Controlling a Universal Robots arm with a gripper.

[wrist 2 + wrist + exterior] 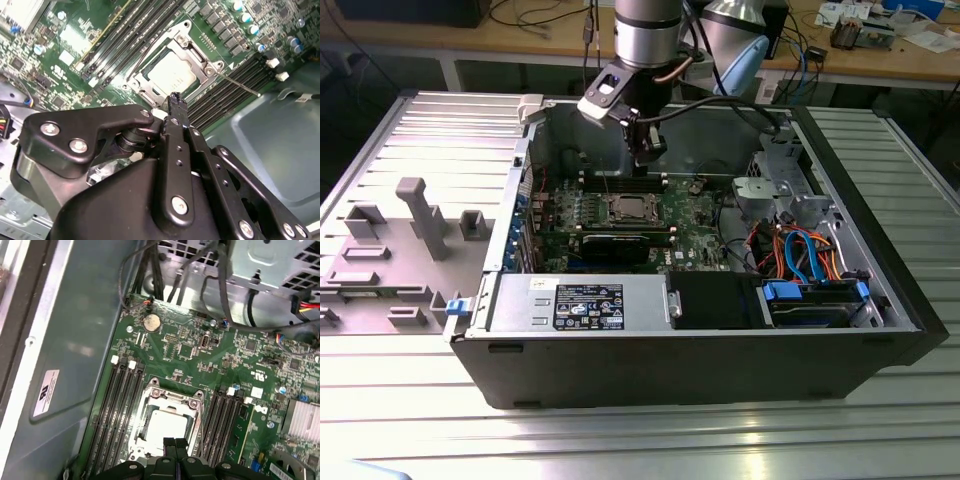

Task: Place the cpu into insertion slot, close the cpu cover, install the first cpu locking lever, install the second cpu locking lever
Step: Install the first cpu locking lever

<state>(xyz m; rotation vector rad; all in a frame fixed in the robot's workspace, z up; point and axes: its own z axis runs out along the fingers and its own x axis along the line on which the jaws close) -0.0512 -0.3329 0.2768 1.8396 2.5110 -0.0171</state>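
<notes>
while the tool (174,444) hangs pressed together over the cpu (161,425), the second wrist view adds a lever (241,84) jutting out.

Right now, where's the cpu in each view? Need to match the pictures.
Exterior view: cpu mid-way across the motherboard, lower in the picture than the hand.
Second wrist view: cpu in the insertion slot, just beyond the hand.
First wrist view: cpu in the slot, just beyond the hand.
Shared landmark: the memory slots flanking the insertion slot.
</notes>
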